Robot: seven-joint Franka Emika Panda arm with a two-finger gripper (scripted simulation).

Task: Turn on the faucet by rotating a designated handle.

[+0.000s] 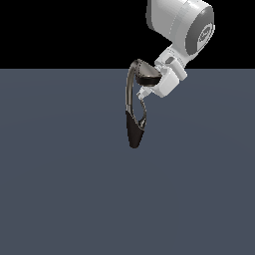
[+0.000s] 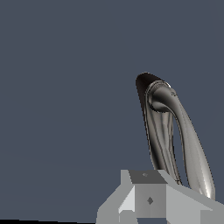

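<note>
The faucet stands on a dark tapered base, with a curved silver neck rising to a wide flat head. A thin curved handle springs from the base on the exterior view's right side. My gripper sits just under the head, at the handle's upper tip. Its fingers look shut with nothing between them. In the wrist view the faucet runs toward the camera, and a slim silver bar, seemingly the handle, ends right by my gripper.
A flat grey-blue floor spreads all around the faucet. The white robot arm comes down from the upper part of the exterior view's right.
</note>
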